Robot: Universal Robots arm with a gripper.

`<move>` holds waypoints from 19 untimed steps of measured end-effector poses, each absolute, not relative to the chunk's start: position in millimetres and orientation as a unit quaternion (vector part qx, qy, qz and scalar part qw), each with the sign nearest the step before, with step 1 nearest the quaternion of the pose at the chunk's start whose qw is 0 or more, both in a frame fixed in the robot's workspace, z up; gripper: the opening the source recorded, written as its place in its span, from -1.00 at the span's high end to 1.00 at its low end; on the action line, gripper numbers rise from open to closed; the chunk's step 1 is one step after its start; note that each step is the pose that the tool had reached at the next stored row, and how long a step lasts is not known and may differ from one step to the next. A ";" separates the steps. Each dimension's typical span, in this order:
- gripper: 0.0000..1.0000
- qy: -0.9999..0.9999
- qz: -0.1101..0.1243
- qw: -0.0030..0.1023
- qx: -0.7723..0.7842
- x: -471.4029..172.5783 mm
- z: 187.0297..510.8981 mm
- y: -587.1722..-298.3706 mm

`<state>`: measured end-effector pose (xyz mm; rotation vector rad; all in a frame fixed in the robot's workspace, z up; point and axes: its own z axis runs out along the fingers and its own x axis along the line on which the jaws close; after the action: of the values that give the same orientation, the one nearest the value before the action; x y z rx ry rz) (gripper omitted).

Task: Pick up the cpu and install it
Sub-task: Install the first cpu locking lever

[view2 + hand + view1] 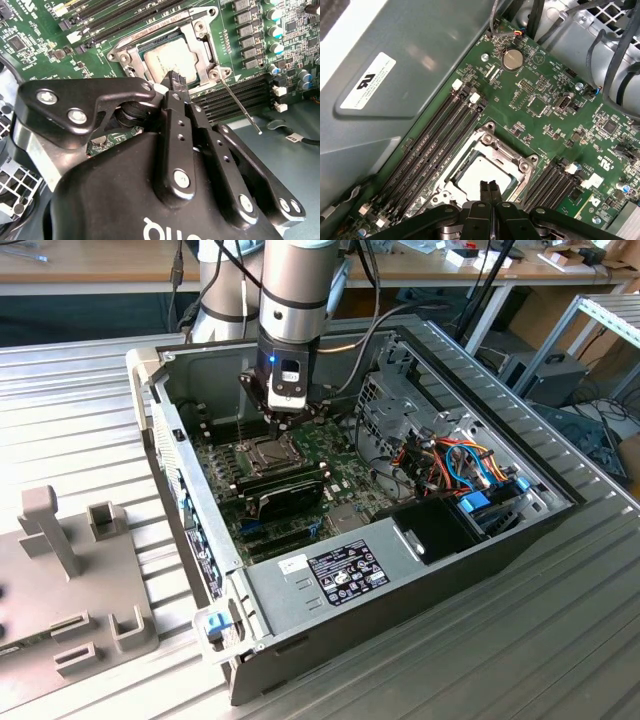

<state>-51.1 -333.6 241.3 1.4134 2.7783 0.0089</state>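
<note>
Two fingertips [484, 189] of my claw [489, 187] are pressed together with nothing between them, so I carry no part. In both wrist views the claw hangs directly over the cpu [479, 172], very close to its dull silver top; I cannot tell whether it touches. The cpu lies flat inside the socket frame [509, 151], square to it, so I judge the pick-up and placing done. The thin retention lever [240, 108] sticks out free beside the socket in the second wrist view, so the clamping looks unfinished. Beyond the socket run the long memory slots [434, 146], and farther across the green motherboard [547, 85] sits a coin battery [512, 59]. In the exterior view the black expansion card [287, 490] lies near the socket, all inside the opened computer case [430, 590] on the ribbed metal surface [70, 400].
</note>
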 end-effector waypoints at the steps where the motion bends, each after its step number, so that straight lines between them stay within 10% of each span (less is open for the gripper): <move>1: 0.79 0.891 0.003 0.012 0.453 -51.1 241.3 -333.6; 19: 0.79 0.895 0.003 0.012 0.446 -51.1 241.3 -333.6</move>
<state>-51.1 -333.6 241.3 1.3890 2.7907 0.0092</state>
